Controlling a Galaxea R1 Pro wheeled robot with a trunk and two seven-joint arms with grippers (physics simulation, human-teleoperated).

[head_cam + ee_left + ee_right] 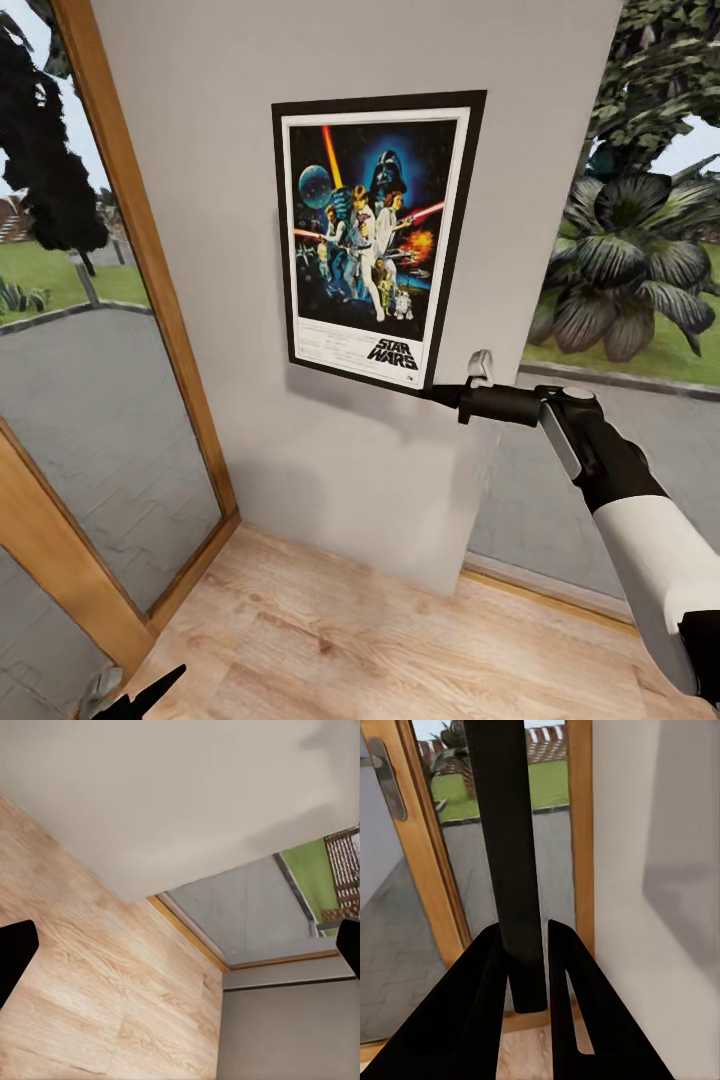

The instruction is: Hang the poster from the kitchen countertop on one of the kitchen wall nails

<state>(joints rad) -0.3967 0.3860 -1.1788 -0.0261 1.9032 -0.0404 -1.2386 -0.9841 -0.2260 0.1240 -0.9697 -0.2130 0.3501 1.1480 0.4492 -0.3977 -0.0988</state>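
Observation:
The black-framed Star Wars poster stands upright in front of the pale grey wall. My right gripper is shut on the poster's lower right corner, with the arm reaching in from the right. The right wrist view has the poster's dark frame edge running between the two fingers of the right gripper. My left gripper hangs low over the floor. It is open and holds nothing, its left gripper fingers far apart. Any nail is hidden behind the poster. The countertop is out of view.
A wood-framed glass door adjoins the wall panel's left side, with a handle on its leaf. Another glass pane with plants outside lies to the right. Wooden floor stretches below.

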